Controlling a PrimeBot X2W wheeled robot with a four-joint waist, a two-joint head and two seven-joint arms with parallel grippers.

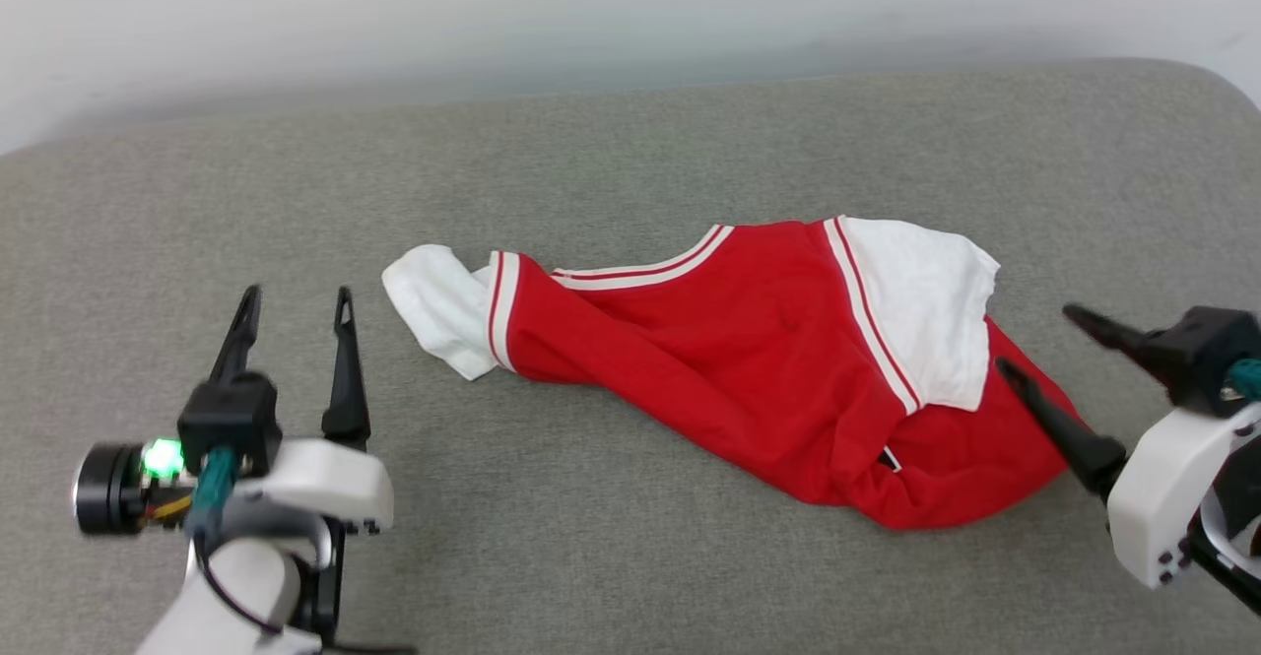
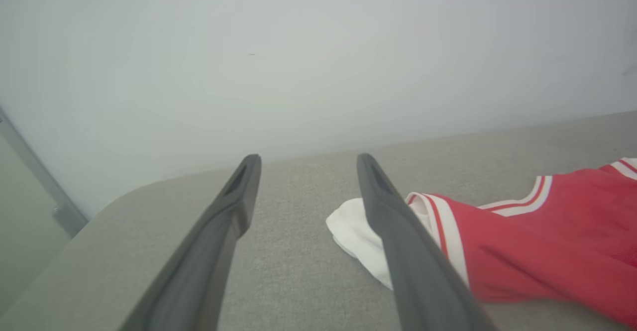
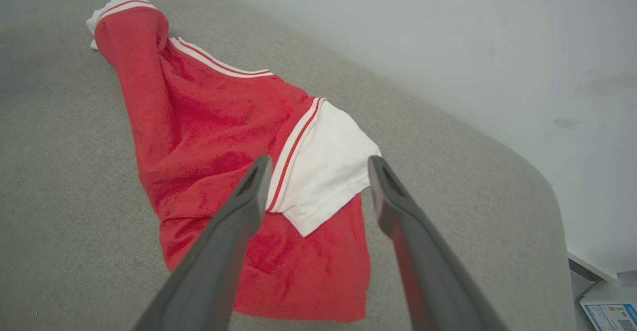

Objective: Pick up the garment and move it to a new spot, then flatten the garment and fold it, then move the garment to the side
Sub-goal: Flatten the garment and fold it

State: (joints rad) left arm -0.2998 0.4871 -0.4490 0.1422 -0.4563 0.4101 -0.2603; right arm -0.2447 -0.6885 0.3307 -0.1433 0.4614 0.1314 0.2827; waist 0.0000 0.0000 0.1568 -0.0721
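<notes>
Nearest to us, the left gripper stands at the lower left with its two dark fingers apart and nothing between them. It hangs over the grey padded surface, just beside one end of the garment and not touching it. At the lower right, the right gripper is likewise spread and empty, angled inward toward the cloth. In the head view its lower finger overlaps the red edge; we cannot tell whether it touches. The right wrist view places both fingers above the nearer white sleeve.

The garment lies mid-surface between the two grippers, crumpled into a long slanted bundle, not flat. One white sleeve pokes out at the end by the left gripper. The other white sleeve lies over the red body at the end by the right gripper. The striped collar trim runs along the far edge, and a small white mark shows on the near fold.

We judge the fabric light, limp and unbreakable, with enough texture to hold in a pinch. It will sag and bunch when lifted, so one grip will not spread it. We recommend pinching at the two striped sleeve seams, one per gripper, then drawing them apart.

Beyond lies more of the grey surface, then the pale wall.
</notes>
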